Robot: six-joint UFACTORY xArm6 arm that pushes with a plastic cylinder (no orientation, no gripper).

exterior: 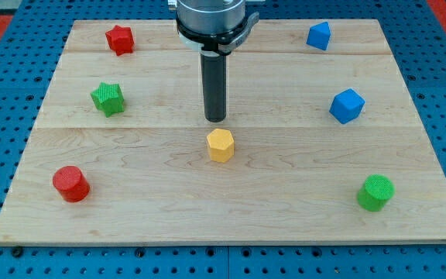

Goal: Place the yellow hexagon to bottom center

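The yellow hexagon (220, 145) sits near the middle of the wooden board (231, 225). My tip (216, 119) rests on the board just above the hexagon in the view, a small gap apart from it and slightly to its left. The rod rises straight up to the arm's grey collar at the view's top. A second yellow block seen earlier at the top is hidden behind the arm.
A red star (119, 39) and a green star (108, 98) lie at the left, a red cylinder (70, 184) at the bottom left. Two blue blocks (318, 36) (346, 105) lie at the right, a green cylinder (375, 192) at the bottom right.
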